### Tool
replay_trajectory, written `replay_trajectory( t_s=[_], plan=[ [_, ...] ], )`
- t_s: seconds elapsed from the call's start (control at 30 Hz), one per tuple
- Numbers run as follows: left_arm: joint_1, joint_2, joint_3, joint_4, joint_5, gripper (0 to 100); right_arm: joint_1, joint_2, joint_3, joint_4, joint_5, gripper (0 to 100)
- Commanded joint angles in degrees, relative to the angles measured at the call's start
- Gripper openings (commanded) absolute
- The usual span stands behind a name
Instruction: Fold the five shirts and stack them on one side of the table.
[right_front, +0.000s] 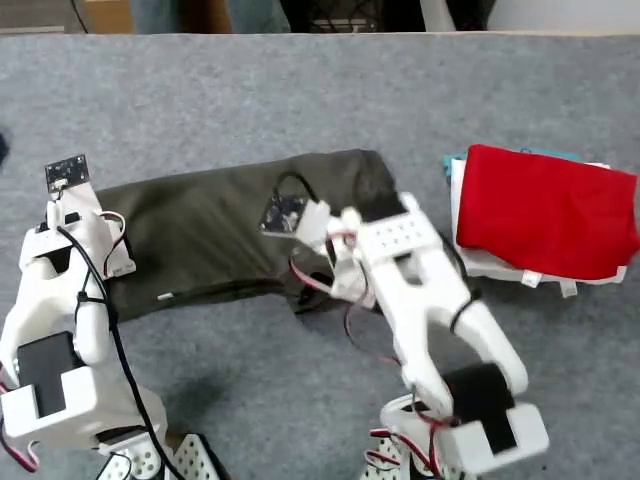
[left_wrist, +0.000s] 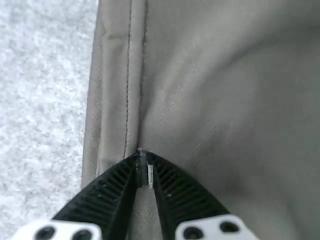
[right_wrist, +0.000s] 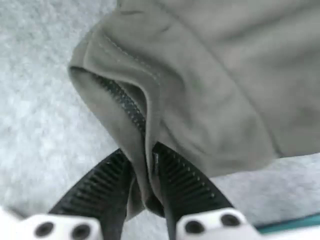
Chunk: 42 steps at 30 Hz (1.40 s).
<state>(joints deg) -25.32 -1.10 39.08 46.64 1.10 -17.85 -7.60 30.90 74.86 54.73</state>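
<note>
A dark olive shirt (right_front: 230, 225) lies partly folded across the middle of the grey table. At its left end my left gripper (left_wrist: 144, 167) is shut on the hemmed edge of the olive shirt (left_wrist: 215, 90). At the shirt's right front corner my right gripper (right_wrist: 145, 160) is shut on a bunched fold of the olive shirt (right_wrist: 200, 90). In the high view the left arm (right_front: 70, 270) stands at the left and the right arm (right_front: 410, 280) at the centre. A stack of folded shirts (right_front: 545, 210), red on top, sits at the right.
White and teal layers (right_front: 500, 265) show beneath the red shirt in the stack. Bare grey table (right_front: 300, 90) spreads behind the olive shirt and in front of it between the two arm bases.
</note>
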Motion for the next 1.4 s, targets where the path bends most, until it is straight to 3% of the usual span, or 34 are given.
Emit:
replay_trajectory(
  t_s=[0.0,0.27,0.6,0.7,0.83,0.9,1.07,1.2,1.37],
  plan=[
    [-0.22,0.09,-1.36,-0.88,0.26,3,1.14,7.16,-16.22,7.03,2.81,1.5],
    [-0.22,0.09,-1.19,-0.88,0.09,3,0.79,35.12,-53.49,19.6,9.32,1.5],
    [-0.22,0.09,-1.1,-0.88,0.09,3,0.26,62.46,-92.53,26.2,9.23,1.8],
    [-0.22,0.09,-1.1,-0.88,0.09,3,-0.35,65.45,-95.96,26.2,8.18,7.6],
    [-0.22,0.09,-1.1,-0.88,0.09,3,0.35,63.87,-100.35,26.29,-1.85,29.4],
    [-0.22,0.09,-1.1,-0.88,0.09,3,1.14,62.02,-102.73,26.2,-4.48,31.2],
    [-0.22,0.09,-1.1,-0.88,0.09,3,3.87,54.81,-102.99,26.46,-9.58,21.7],
    [-0.4,0.0,-2.07,0.53,0.09,3,5.01,44.53,-93.85,26.46,-16.26,0.7],
    [-5.41,-2.46,-12.35,18.37,0.09,9,6.15,25.98,-72.57,26.37,-18.29,1.5]
  ],
)
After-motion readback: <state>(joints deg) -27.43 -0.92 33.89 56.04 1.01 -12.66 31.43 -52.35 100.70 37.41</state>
